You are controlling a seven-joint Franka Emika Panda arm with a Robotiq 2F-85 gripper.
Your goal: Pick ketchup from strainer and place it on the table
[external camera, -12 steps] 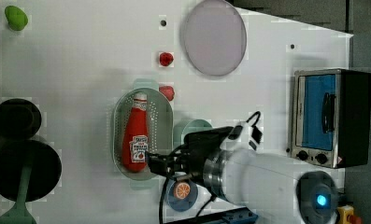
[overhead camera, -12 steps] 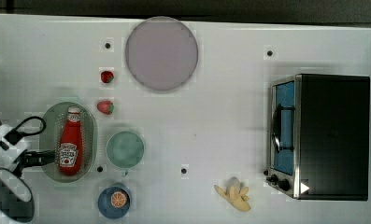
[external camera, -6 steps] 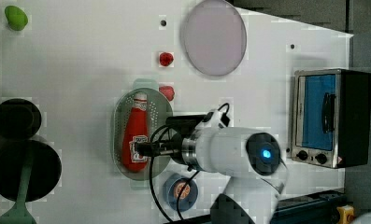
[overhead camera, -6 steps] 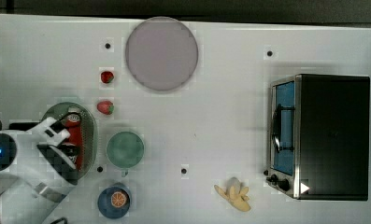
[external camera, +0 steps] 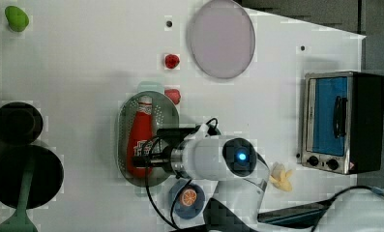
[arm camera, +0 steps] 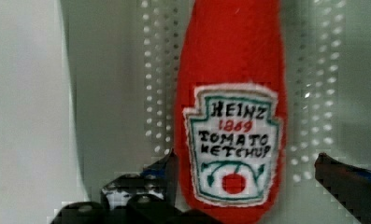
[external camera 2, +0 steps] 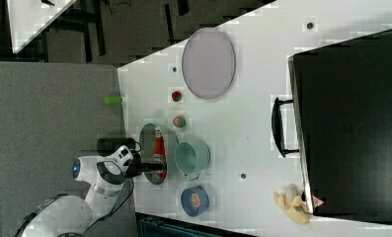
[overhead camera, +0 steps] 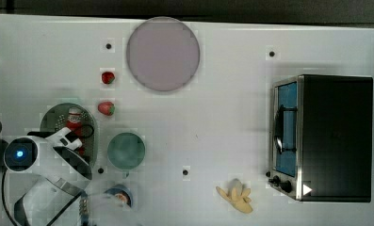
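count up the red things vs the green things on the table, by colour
red: 3 — ketchup, strawberry, strawberry
green: 4 — strainer, round bowl, small green object at the corner, spatula
total: 7

Lying lengthwise in the pale green perforated oval strainer, a soft red ketchup bottle with white label; strainer walls close along both long sides. Straddling the bottle's lower body, the open black-fingered gripper, one finger each side (a small gap on the right only). Crowding the strainer in the top view: on its right the round green bowl, above that a red strawberry, below a small blue bowl. Broad bare white tabletop between bowl and toaster oven.
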